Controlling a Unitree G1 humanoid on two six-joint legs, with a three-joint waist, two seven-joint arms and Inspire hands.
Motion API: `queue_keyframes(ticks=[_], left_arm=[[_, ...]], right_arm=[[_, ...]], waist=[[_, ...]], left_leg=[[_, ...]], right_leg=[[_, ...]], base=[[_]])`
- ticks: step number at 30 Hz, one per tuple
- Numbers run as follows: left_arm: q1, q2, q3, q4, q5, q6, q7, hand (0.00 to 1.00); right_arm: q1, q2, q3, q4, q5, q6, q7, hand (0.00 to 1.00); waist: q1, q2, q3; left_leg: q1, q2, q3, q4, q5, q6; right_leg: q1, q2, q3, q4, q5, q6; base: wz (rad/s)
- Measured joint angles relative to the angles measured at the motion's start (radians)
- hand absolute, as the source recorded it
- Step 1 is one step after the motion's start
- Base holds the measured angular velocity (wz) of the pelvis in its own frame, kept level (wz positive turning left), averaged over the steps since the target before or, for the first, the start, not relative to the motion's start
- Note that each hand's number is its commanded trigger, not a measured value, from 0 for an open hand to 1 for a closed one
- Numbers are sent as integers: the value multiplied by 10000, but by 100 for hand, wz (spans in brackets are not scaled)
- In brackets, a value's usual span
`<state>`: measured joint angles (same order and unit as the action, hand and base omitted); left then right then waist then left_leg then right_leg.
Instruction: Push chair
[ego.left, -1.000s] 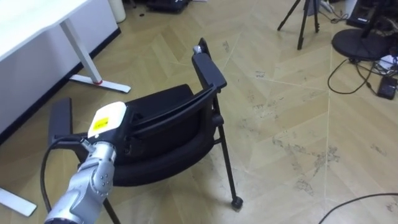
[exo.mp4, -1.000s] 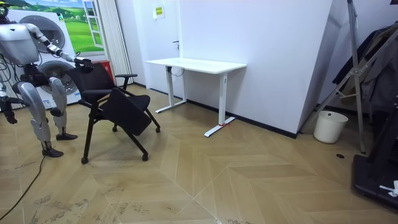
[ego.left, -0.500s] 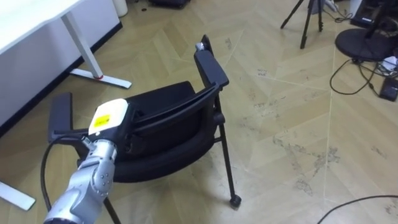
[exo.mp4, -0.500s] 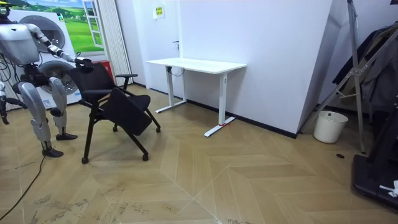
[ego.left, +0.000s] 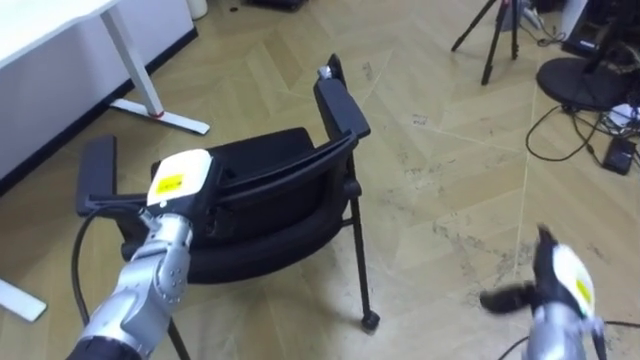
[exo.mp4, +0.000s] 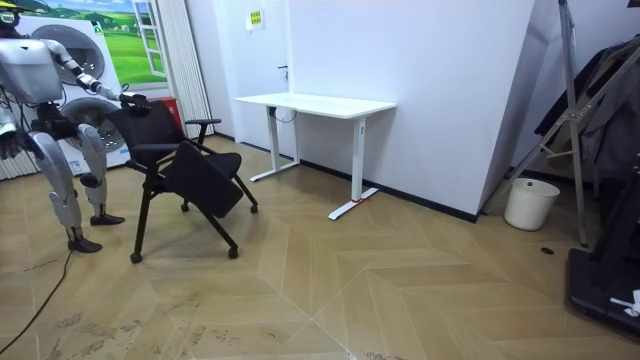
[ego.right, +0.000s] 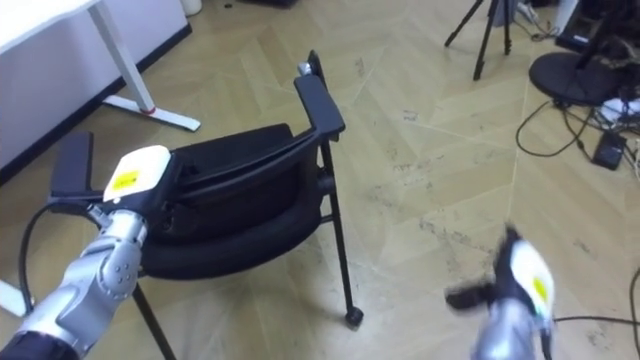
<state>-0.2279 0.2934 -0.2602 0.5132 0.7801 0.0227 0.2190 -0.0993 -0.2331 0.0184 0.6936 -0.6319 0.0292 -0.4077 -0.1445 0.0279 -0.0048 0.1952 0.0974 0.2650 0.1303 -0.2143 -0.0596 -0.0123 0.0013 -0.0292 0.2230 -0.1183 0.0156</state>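
Black chair (ego.left: 270, 200), left eye view: left hand (ego.left: 180, 178) on its backrest, grip not readable. Right hand (ego.left: 558, 285), newly swung in at lower right (blurred, state untellable), well clear of it. Room view: chair between robot and desk (exo.mp4: 315, 103); two-handed hold likely follows.

The 2 eye views look steeply down from the robot's head, close above the left hand (ego.left: 178, 185). The black chair (ego.left: 270, 200) lies just beyond it, and the right hand (ego.left: 558, 285) is well apart from both, low at the right. The room view sits far off above desk height, facing the white wall. It shares with them the chair at that hand and the white worktop (exo.mp4: 315, 103).
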Motion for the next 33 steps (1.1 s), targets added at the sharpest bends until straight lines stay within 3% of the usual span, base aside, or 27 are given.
queue_keyframes(ticks=[2, 6, 8, 13, 16, 23, 33], left_arm=[[-66, 51, -191, -308, 93, 169, -120, 100], [-74, 64, -202, -580, 218, 205, -328, 100], [-201, 157, -378, -598, 171, 225, -335, 100], [-551, 326, -787, -637, 178, 289, -369, 100], [-619, 336, -846, -622, 184, 284, -429, 100], [-868, 391, -998, -604, 191, 161, -584, 100], [-1031, 500, -1054, -584, 188, -178, -819, 100]], right_arm=[[-83, -217, 412, -857, -1027, 109, 67, 0], [-71, -284, 795, -2358, -2038, 276, 322, 0], [-81, -498, 1458, -3159, -2437, 372, 432, 0], [-518, -760, 2736, -3665, -2592, 370, 1075, 0], [-856, -817, 3170, -3665, -2861, 339, 1434, 0], [-1685, -963, 3527, -3680, -3645, 226, 2227, 0], [-1733, -1292, 4031, -4544, -3759, 23, 2853, 0]], waist=[[167, -73, 33], [423, -150, 63], [533, -228, 99], [734, -506, 71], [769, -550, 75], [852, -666, 136], [1098, -705, 134]], left_leg=[[-9, 11, -2, -2, 0, 0], [-10, 15, -24, -2, 0, 0], [-22, 18, -58, -1, 0, 0], [-191, 38, -104, -2, 0, 0], [-187, 45, -248, -6, 0, 0], [-279, 112, -419, 2, 0, -1], [-326, 122, -515, 3, 0, -1]], right_leg=[[4, 0, -27, -10, 0, 0], [-7, 4, -12, -24, 0, -1], [-16, 2, -34, -10, -1, -2], [-141, -1, -103, -3, 7, -12], [-105, -3, -134, -8, 7, -13], [-101, 14, -326, -9, 7, -14], [-102, 15, -416, -33, 7, -14]], base=[[0], [-2], [0], [6], [4], [8], [3]])
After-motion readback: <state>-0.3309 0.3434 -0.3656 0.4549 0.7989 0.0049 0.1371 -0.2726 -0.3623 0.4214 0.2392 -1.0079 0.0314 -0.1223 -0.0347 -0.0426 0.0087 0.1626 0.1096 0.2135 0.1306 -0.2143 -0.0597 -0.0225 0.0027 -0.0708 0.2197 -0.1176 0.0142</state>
